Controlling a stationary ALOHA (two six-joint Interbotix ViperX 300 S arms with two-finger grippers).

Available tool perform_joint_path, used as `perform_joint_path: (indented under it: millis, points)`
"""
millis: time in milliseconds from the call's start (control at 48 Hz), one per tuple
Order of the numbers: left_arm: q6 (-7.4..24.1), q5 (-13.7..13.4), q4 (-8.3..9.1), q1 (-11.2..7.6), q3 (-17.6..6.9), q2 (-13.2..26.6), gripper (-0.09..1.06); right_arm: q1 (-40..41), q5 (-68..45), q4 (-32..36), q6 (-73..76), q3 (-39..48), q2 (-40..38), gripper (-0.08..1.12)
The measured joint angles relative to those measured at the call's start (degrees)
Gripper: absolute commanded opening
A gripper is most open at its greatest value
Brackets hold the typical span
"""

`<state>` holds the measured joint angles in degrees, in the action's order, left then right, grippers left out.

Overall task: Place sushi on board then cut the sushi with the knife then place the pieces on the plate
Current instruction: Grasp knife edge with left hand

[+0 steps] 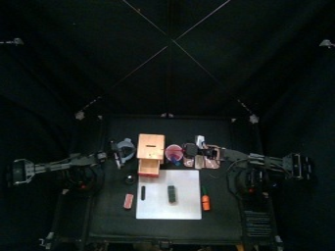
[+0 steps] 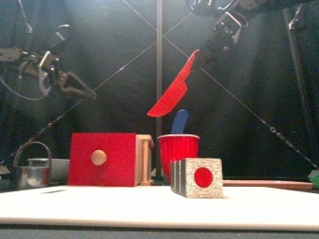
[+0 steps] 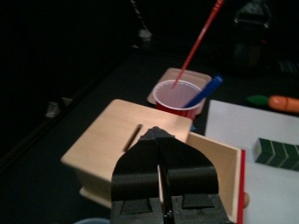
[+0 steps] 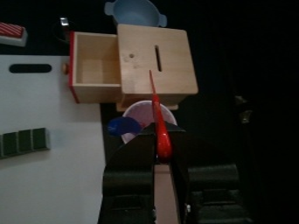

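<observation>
Red knife point(image 2: 174, 86) slants through the upper centre, handle clamped in the right gripper's point(image 4: 156, 147) fingers, tip above the red cup point(image 2: 178, 154). Sushi roll point(image 2: 197, 177) stands lower centre on the white board point(image 2: 75, 207), well below them; left gripper's point(image 3: 158, 144) fingers are closed, empty.

A pale wooden box point(image 2: 103, 159) with a red drawer front is flanked leftward by a metal pot point(image 2: 35, 171).
</observation>
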<state>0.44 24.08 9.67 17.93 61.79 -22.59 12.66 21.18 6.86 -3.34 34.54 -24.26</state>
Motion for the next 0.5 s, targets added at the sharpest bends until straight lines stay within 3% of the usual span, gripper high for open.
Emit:
perform_joint_path:
  millis: [42, 146, 292, 500]
  points:
    - [-0.2, 1.0, 1.23, -0.53, -1.6, 3.0, 0.69, 0.1, -2.5, -1.1, 0.1, 1.4, 0.1, 0.45]
    - [0.0, 5.0, 1.58, -1.32, -3.2, 5.8, 0.87, 0.1, -5.5, -1.8, 0.0, 2.4, 0.1, 0.45]
    - [-0.2, 8.7, 1.67, -1.85, -4.0, 6.9, 0.87, 0.0, -7.9, -1.8, -0.1, 2.4, 0.0, 0.45]
    - [-0.1, 9.2, 1.67, -2.81, -6.9, 11.0, 0.86, -0.2, -11.3, -1.9, -0.1, 2.4, 0.0, 0.45]
